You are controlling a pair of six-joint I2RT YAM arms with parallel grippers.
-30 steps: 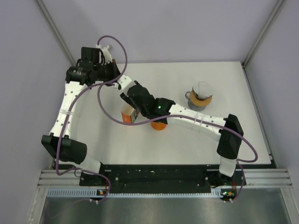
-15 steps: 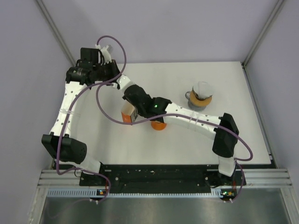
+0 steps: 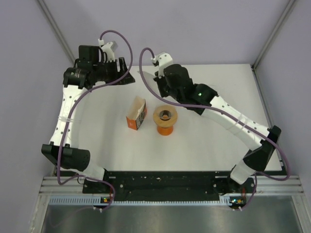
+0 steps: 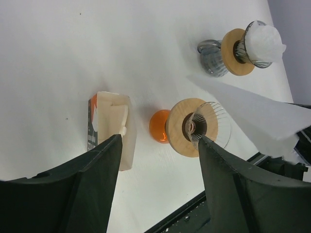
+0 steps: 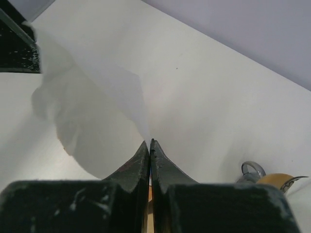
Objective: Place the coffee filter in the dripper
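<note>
The dripper [image 3: 165, 119], a ribbed glass cone in a wooden collar on an orange base, stands mid-table with nothing in it; the left wrist view shows it too [image 4: 194, 127]. My right gripper [image 5: 149, 141] is shut on the coffee filter [image 5: 97, 97], a white paper cone held in the air above the back of the table. The filter [image 4: 252, 111] hangs off to the dripper's side. My left gripper [image 4: 159, 140] is open and empty, high at the back left [image 3: 124, 73], facing the right gripper.
An orange box of filters [image 3: 137, 114] lies open just left of the dripper. A second dripper with a filter in it [image 4: 243, 43] sits on a grey mug at the right, hidden under my right arm in the top view. Pale lavender walls enclose the table.
The left gripper has opened. The right gripper has shut on the filter and risen from over the box to the back of the table, uncovering the dripper.
</note>
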